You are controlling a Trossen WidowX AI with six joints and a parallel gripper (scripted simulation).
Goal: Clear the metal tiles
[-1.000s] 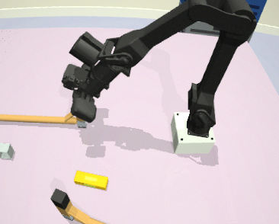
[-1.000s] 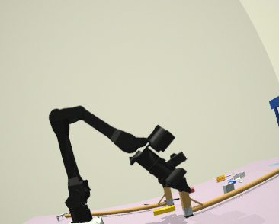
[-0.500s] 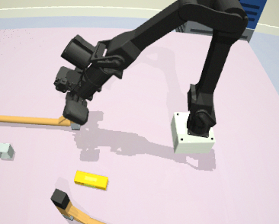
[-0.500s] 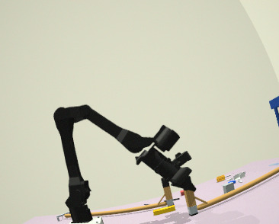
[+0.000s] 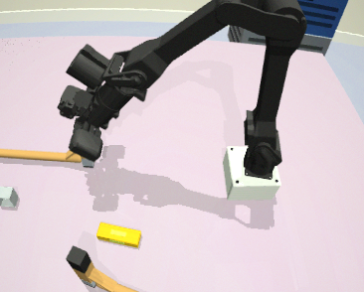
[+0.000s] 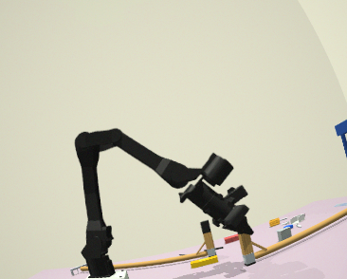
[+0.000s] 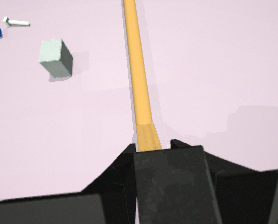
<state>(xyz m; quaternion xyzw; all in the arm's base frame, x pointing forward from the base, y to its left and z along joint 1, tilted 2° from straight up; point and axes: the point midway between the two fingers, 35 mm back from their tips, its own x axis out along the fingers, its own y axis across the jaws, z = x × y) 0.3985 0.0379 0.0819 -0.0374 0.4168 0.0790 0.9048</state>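
My gripper (image 5: 90,156) (image 6: 245,232) (image 7: 153,146) is shut on the upright wooden grip of a scraper with a long orange rod (image 5: 37,155) (image 7: 137,65). The grip's black top lies between the fingers in the wrist view. Its grey foot (image 6: 248,259) is at or close above the table; I cannot tell if it touches. The rod runs away from the gripper, and its far end is out of view. A second tool with a black-topped upright grip (image 5: 78,258) (image 6: 209,239) stands apart from the gripper. I cannot make out the steel plate, tiles or catch box.
A yellow block (image 5: 118,234) (image 6: 204,262) lies near the second tool. A grey block (image 5: 7,197) (image 6: 284,234) (image 7: 56,57) stands beside the held rod. A red block (image 6: 231,239), an orange piece (image 6: 274,222) and a bolt (image 7: 17,23) lie around. A blue structure (image 5: 323,15) is at the back.
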